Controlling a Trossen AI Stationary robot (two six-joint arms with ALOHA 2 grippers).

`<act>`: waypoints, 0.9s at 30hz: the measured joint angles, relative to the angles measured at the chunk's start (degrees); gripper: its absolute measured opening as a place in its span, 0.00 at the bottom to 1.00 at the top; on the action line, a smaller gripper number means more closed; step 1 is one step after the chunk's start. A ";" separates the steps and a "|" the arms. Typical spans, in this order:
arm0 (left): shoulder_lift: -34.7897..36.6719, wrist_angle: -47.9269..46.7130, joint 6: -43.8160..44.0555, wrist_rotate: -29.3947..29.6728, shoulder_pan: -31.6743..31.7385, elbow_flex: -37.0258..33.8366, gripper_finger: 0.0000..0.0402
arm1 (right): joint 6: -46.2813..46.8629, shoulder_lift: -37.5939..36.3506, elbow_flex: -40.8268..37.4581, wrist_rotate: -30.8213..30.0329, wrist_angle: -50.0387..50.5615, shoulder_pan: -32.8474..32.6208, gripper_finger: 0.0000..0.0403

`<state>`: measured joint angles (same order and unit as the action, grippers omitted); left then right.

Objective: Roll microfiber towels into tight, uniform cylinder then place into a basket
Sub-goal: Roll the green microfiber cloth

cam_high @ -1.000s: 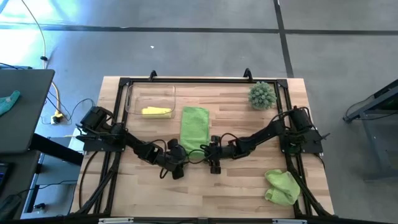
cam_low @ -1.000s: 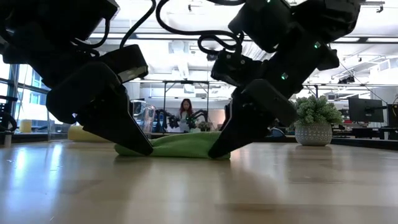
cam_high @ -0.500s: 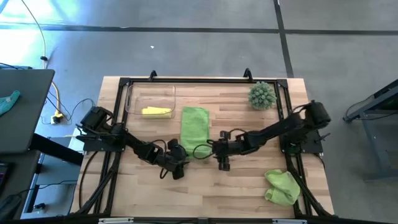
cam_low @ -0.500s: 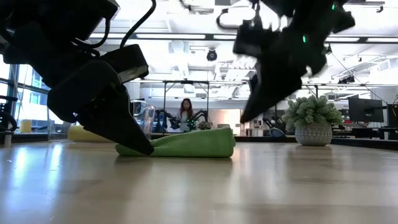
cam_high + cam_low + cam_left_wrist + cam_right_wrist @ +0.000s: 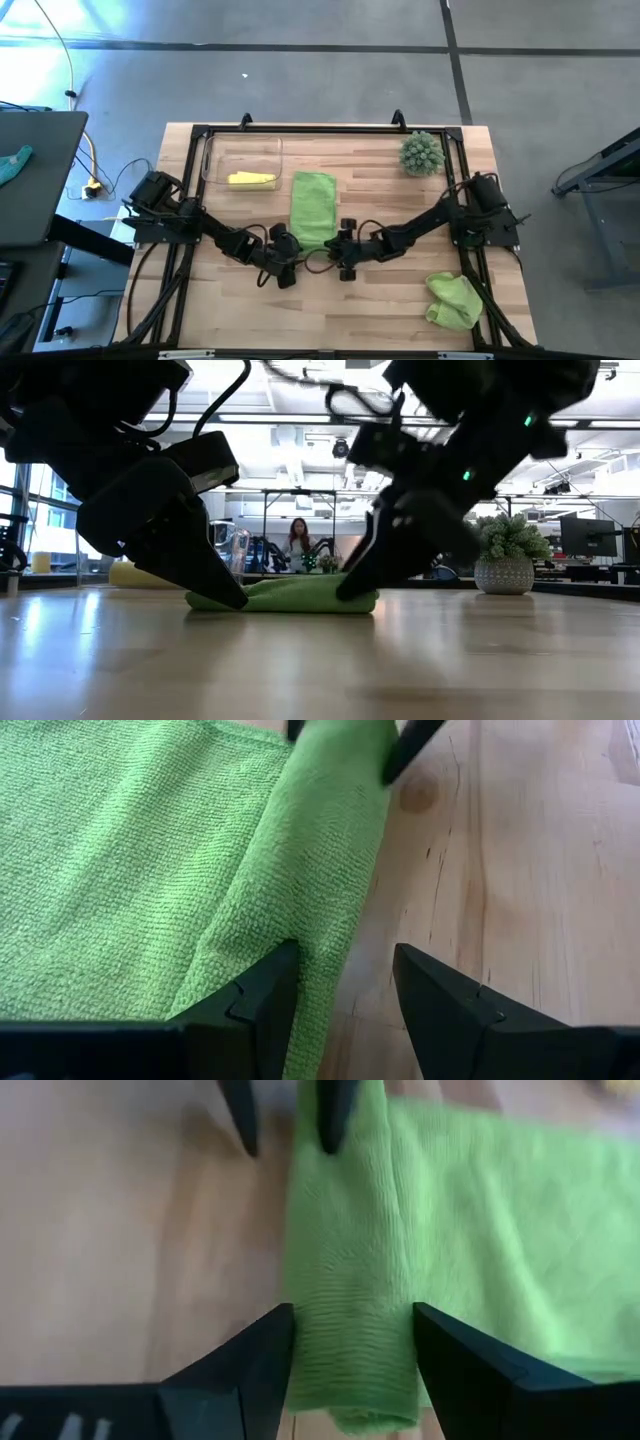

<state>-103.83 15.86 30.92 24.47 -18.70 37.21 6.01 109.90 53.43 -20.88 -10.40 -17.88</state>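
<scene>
A light green towel [image 5: 313,203] lies flat on the table, its near edge rolled up into a short roll [image 5: 350,1330]. My left gripper [image 5: 296,248] is open at the roll's left end [image 5: 325,890]. My right gripper [image 5: 333,248] is open, its fingers on either side of the roll's right end. A pale yellow towel [image 5: 250,179] lies rolled in the clear basket [image 5: 215,150] at the far left. A second green towel [image 5: 452,298] lies crumpled at the near right. My left gripper comes slanting down from the table's left. One finger [image 5: 262,1005] lies on the roll's left end [image 5: 300,920]; the other finger [image 5: 440,1005] stands over bare wood on the near side. My right gripper's fingers [image 5: 255,1360] flank the roll's right end [image 5: 350,1370]; I cannot tell whether they touch it.
A spiky green plant [image 5: 421,153] in a pot stands at the far right. A black frame [image 5: 320,130] runs round the table top. Bare wood shows along the near edge [image 5: 330,315]. A person sits far off in the room [image 5: 298,538].
My right gripper has risen off the towel toward the table's right, then come back down over the roll's right end. The towel's right end stands thicker than a second ago.
</scene>
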 joint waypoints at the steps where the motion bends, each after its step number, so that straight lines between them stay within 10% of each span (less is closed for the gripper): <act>1: 0.00 0.02 0.00 0.00 0.00 0.00 0.39 | 1.15 0.48 0.00 0.23 0.24 0.40 0.48; 18: 0.00 0.02 -0.02 0.13 0.02 0.00 0.39 | 9.64 -9.95 0.00 4.96 15.53 1.81 0.48; 27: 0.00 0.06 -0.50 0.15 0.04 0.00 0.39 | 1.47 -6.98 0.07 3.32 3.06 -1.95 0.48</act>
<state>-103.83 15.92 30.42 24.62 -18.65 37.21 7.48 102.92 53.49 -17.55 -7.34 -19.83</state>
